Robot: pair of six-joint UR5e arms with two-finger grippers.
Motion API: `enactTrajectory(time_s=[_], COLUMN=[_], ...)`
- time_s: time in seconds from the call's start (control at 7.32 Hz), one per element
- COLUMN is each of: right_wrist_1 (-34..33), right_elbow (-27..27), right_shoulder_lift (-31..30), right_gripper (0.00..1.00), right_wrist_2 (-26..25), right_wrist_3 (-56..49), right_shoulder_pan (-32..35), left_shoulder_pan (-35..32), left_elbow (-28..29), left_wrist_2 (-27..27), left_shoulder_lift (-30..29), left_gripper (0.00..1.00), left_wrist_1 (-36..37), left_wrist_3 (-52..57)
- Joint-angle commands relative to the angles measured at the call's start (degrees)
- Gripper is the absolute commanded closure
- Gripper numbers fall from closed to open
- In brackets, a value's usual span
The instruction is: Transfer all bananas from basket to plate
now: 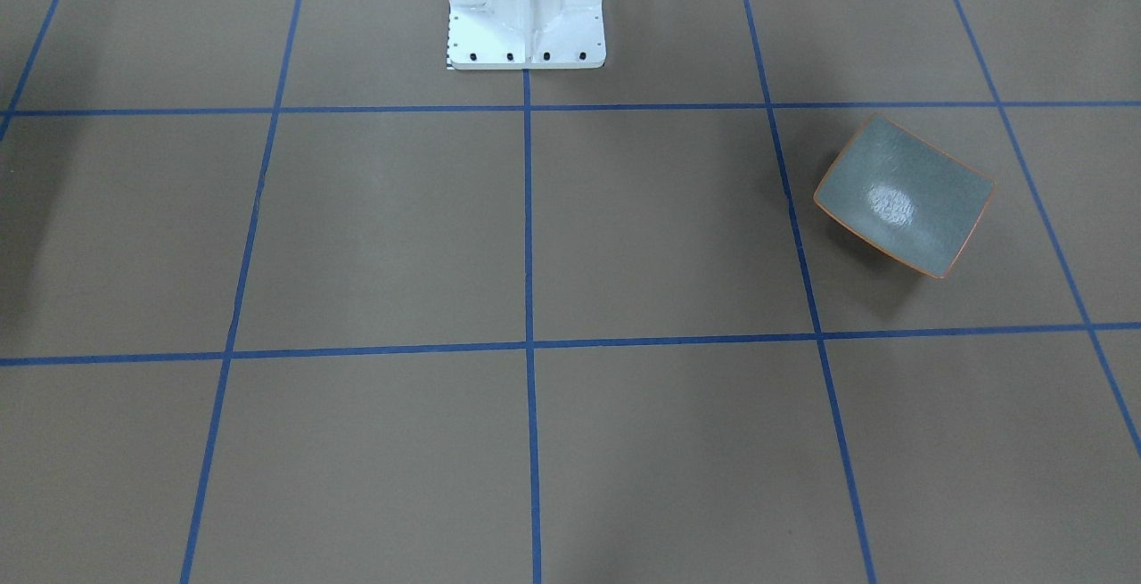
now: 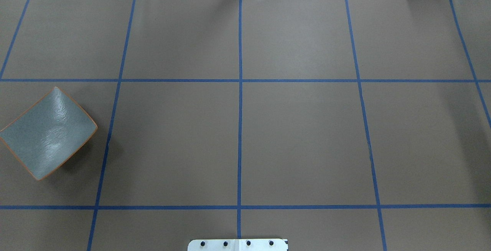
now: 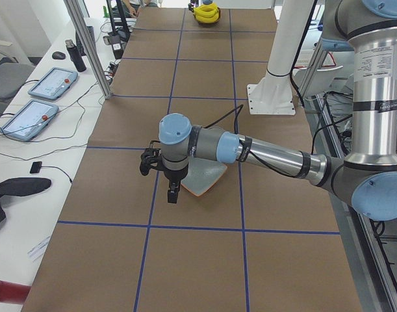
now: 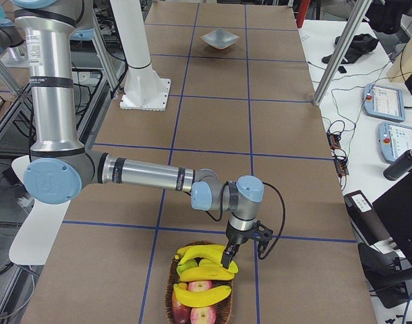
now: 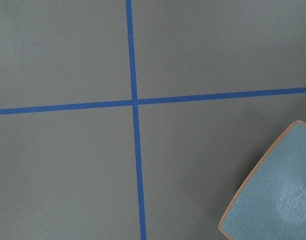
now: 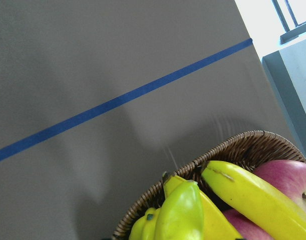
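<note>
The grey-green square plate with an orange rim lies empty on the table's left part; it also shows in the front view and the left wrist view. In the left side view my left gripper hangs over the table beside the plate. Several yellow bananas lie in a wicker basket at the table's right end. My right gripper hangs just over them. The right wrist view shows a banana and a greenish one. I cannot tell whether the left gripper is open or shut; the right one is mostly open.
Red apples lie under the bananas; one shows in the right wrist view. The white robot base stands at the table's middle back. Operator desks with tablets flank the far side. Blue tape lines grid the brown table.
</note>
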Motion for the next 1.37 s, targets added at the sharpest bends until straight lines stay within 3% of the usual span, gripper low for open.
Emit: enactTrajectory(time_s=[0.0,0.96,1.09,1.23], right_wrist_1=[0.11,0.11,0.2,0.2], right_elbow=[-1.2,-2.71,-2.62,-2.79], right_shoulder_lift=[0.25,0.34,0.34,0.08], right_gripper=[0.16,0.23,0.3,0.44], right_wrist_2=[-0.67,-1.11,-1.11,-1.2], right_wrist_3=[-0.02,-0.03,-0.03,-0.29], right_shoulder_pan=[-0.65,-1.35,-1.35,-1.44], left_shoulder_pan=[0.0,-0.09,-0.09,-0.09], left_elbow=[-1.04,-1.76,-1.76,-2.36], left_wrist_2=[0.0,-0.09,-0.09,-0.09], left_shoulder_lift=[0.05,0.58,0.58,1.36], left_gripper=[0.0,0.0,0.0,0.0], left_wrist_1=[0.0,0.0,0.0,0.0], left_wrist_3=[0.03,0.03,0.03,0.03])
